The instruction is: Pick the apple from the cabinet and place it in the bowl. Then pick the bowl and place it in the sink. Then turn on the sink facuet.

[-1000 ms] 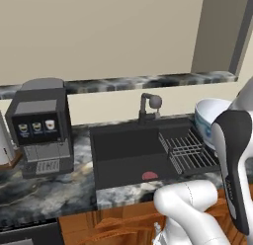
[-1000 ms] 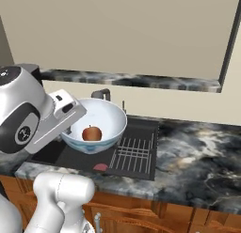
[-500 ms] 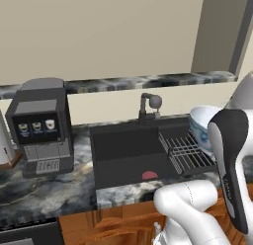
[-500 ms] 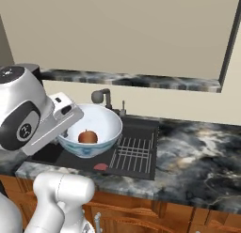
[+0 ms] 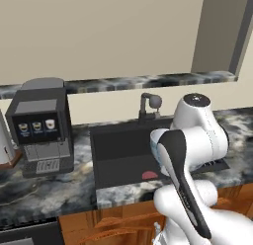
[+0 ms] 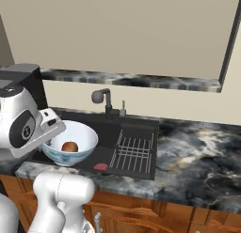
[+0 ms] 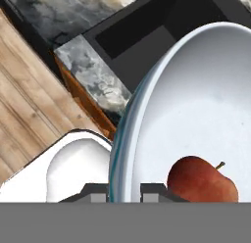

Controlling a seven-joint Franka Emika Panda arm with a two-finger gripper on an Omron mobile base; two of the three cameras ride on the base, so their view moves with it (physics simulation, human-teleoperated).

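Note:
The white, blue-tinted bowl (image 6: 80, 139) hangs low over the left front part of the black sink (image 6: 134, 128). A red-brown apple (image 6: 69, 146) lies inside the bowl (image 7: 196, 105), and the apple (image 7: 202, 181) shows close up in the hand view. My gripper (image 7: 125, 190) is shut on the bowl's near rim, one fingertip on each side of the wall. In the right base view the gripper (image 6: 54, 131) sits at the bowl's left edge. The dark arched faucet (image 6: 101, 97) stands behind the sink (image 5: 118, 150). My arm hides most of the bowl (image 5: 154, 151). The cabinet is below the counter.
A boxy coffee machine (image 5: 42, 125) stands on the counter left of the sink. A wire rack (image 6: 134, 150) fills the basin's right side. A small red patch (image 6: 100, 166) lies on the basin floor. Marbled counter (image 6: 197, 157) stretches to the right, and a ledge (image 6: 141, 81) runs along the wall.
The bowl with the apple has moved left and down, from above the rack side to low over the left part of the basin. My grip on its rim is unchanged.

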